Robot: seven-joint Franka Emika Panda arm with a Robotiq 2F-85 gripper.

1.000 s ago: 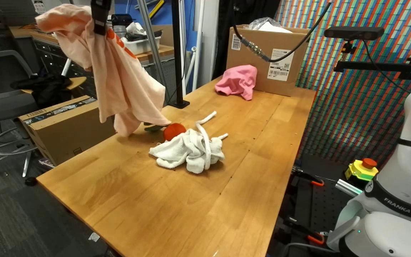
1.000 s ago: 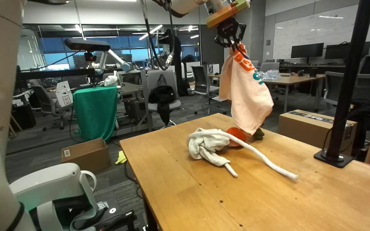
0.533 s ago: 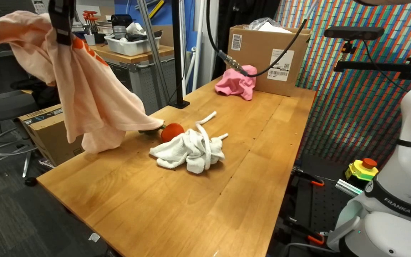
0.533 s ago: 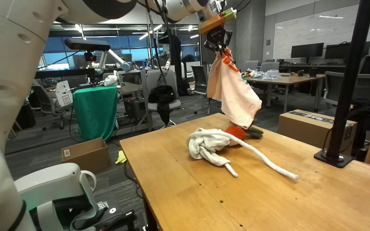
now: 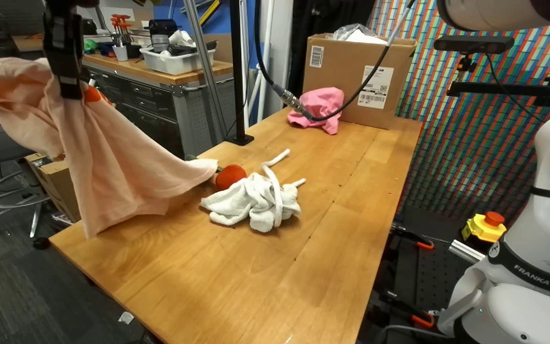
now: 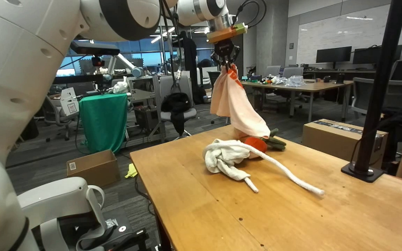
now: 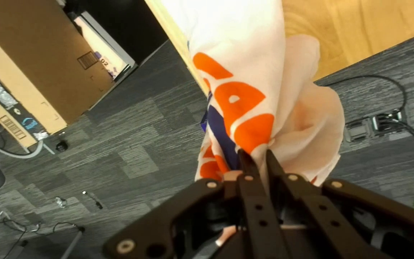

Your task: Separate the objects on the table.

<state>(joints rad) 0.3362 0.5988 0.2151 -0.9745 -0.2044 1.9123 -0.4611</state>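
Observation:
My gripper (image 5: 71, 93) is shut on a peach cloth (image 5: 108, 167) with orange and dark blue print. It holds the cloth up over the far end of the table, as also seen in an exterior view, gripper (image 6: 227, 68) and cloth (image 6: 237, 108). In the wrist view the fingertips (image 7: 255, 153) pinch the cloth (image 7: 243, 39). The cloth's lower edge trails down beside a red round object (image 5: 230, 177) and a dark green object (image 6: 275, 143). A crumpled white cloth (image 5: 237, 200) with a white rope (image 6: 284, 169) lies against the red object. A pink cloth (image 5: 318, 110) lies at the table's opposite end.
A cardboard box (image 5: 346, 71) stands behind the pink cloth. A black post (image 6: 375, 90) rises from the table's side edge. A cable (image 5: 299, 102) hangs over the table. The wooden table (image 5: 256, 286) has open floor beyond its edges.
My gripper and the peach cloth have moved lower, left in both exterior views, towards the table's end. More of the dark green object shows in an exterior view. The other objects lie still.

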